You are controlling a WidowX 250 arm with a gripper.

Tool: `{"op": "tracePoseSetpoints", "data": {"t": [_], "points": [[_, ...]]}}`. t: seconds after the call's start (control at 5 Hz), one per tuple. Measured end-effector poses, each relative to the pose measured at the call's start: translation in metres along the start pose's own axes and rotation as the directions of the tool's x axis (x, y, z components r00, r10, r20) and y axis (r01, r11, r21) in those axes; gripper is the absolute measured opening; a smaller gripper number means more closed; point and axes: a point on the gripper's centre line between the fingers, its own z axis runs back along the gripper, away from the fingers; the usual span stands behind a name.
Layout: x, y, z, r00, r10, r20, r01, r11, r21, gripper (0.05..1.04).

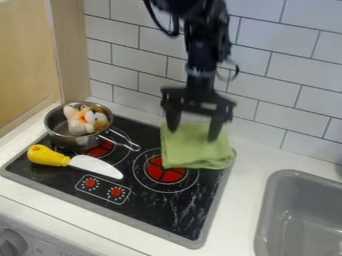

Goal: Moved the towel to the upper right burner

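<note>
The black WidowX 250 arm (202, 55) comes down nearly upright from above the two-finger gripper (192, 135), which points downward, its fingers (216, 129) spread apart.

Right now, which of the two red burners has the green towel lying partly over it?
The right burner, nearer the sink: the towel overlaps its ring. The left burner sits partly under the metal saucepan.
</note>
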Motion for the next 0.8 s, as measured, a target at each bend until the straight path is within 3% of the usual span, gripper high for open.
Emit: {"op": "tracePoseSetpoints", "data": {"t": [0.2,0.4,0.8], "points": [[0.007,0.008,0.016,0.999,0.032,0.017,-0.033,0.998,0.056,0.999],[0.024,0.006,0.033,0.998,0.031,0.061,-0.035,0.997,0.064,0.999],[0.025,0.004,0.040,0.996,0.031,0.081,-0.035,0.999,0.041,0.998]]}}
